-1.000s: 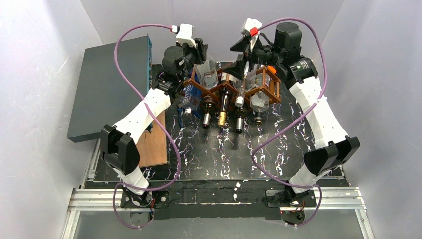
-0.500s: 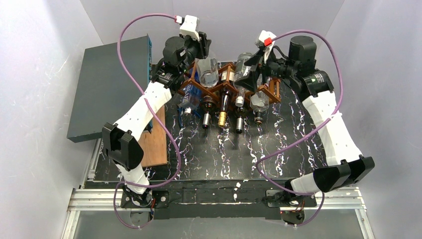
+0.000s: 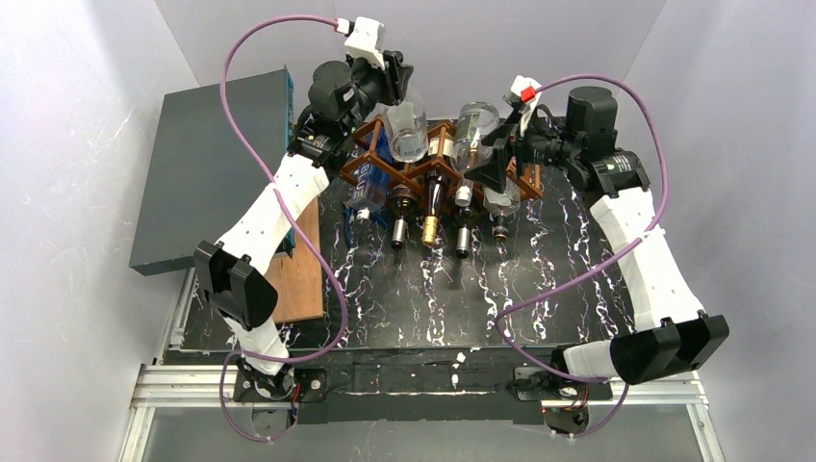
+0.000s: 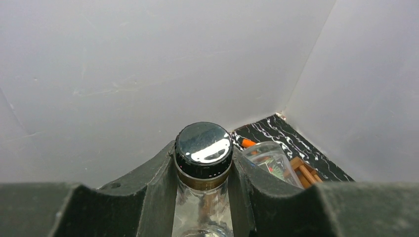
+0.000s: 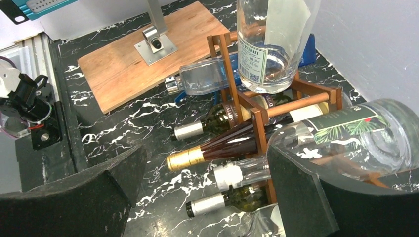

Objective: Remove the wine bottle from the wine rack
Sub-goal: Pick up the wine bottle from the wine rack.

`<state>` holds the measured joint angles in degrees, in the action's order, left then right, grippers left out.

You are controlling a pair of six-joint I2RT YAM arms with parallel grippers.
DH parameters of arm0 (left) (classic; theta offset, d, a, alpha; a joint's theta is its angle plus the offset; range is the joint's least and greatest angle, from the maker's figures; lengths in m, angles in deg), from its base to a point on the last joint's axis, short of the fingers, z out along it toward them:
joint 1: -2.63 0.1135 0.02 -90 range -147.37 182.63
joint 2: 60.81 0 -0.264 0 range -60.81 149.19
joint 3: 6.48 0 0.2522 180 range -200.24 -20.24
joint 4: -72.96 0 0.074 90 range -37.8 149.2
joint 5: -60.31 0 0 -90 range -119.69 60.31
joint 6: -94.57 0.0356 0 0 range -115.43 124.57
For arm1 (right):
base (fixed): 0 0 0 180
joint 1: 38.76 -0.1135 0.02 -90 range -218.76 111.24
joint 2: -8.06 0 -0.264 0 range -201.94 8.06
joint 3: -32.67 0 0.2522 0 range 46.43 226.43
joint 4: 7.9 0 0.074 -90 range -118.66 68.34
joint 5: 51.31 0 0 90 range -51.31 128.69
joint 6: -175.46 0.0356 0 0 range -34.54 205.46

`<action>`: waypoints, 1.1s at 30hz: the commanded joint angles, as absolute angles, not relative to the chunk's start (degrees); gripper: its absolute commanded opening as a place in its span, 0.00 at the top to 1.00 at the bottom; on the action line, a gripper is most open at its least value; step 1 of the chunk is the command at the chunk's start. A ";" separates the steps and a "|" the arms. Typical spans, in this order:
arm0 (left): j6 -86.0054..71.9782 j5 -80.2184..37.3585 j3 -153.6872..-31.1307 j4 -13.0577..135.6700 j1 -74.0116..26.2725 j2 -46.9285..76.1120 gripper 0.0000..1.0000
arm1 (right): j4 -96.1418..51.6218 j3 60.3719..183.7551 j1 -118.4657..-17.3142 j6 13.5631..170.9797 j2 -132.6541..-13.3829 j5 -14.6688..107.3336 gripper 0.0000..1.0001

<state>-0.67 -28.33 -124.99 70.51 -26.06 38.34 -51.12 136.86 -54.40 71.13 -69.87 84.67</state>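
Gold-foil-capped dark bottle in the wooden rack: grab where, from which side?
Dark glass bottle with gold foil cap: probably grip its neck just behind the foil, from the arms' side. It lies on its side, body caged in the brown wooden lattice rack; only the neck sticks out.

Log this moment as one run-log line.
left gripper: shut on neck of clear bottle | bottle: upright over wine rack | right gripper: open
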 commanded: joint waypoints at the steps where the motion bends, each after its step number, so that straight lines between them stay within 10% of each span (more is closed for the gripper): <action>1: -1.95 -24.72 -130.09 78.35 -26.78 30.94 1.00 | -49.22 135.82 -53.05 72.49 -65.91 87.59 0.00; 33: -9.47 -8.11 -96.08 61.22 -41.21 -6.97 1.00 | -57.15 126.05 -35.88 69.72 -52.99 96.26 0.00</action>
<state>-7.60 -9.79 -98.87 53.64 -37.51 -3.01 -56.10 127.14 -38.77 70.47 -55.86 93.26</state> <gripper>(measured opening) 0.348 1.001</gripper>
